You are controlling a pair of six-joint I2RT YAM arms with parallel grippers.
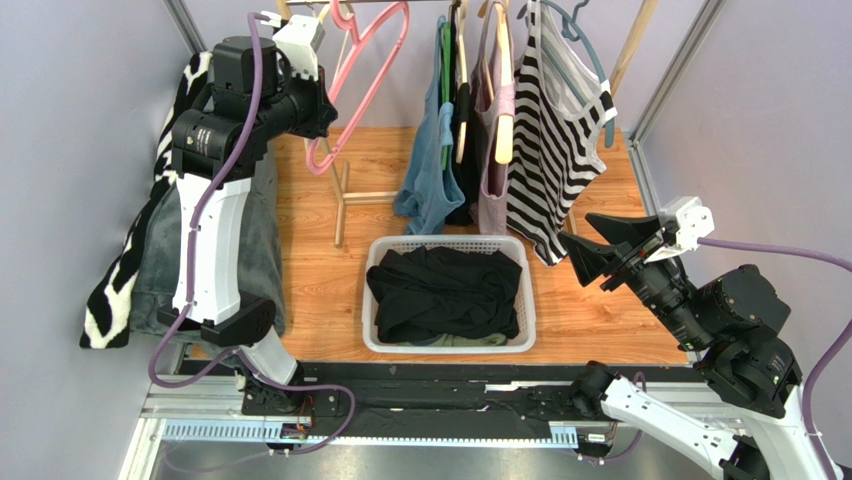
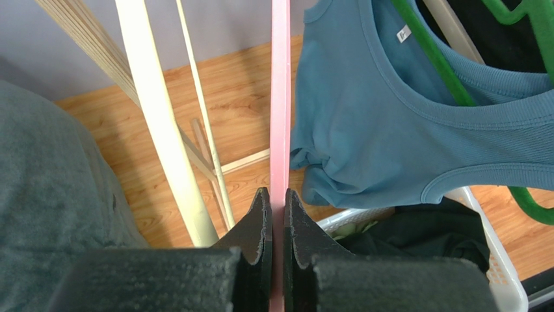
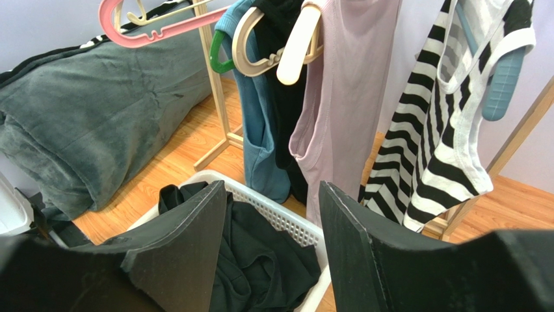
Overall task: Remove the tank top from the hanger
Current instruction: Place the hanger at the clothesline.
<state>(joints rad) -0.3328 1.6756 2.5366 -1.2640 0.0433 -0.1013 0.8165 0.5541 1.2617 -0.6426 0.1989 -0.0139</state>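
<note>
Wooden worktop (image 1: 310,262). Left end effector (image 2: 277,195) is clamped on the bare pink hanger (image 2: 280,97); right end effector (image 3: 273,190) is held apart. The tank top (image 1: 445,295), judged the black heap, lies in the basket (image 1: 452,240). Release is advised only once the hanger hangs steady.

Left gripper (image 2: 274,195) raised and clamped; right gripper (image 3: 273,195) spread.

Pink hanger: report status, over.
Left gripper shut on pink hanger. Hanger bare. Right gripper open, by striped top. Black clothes in basket.
</note>
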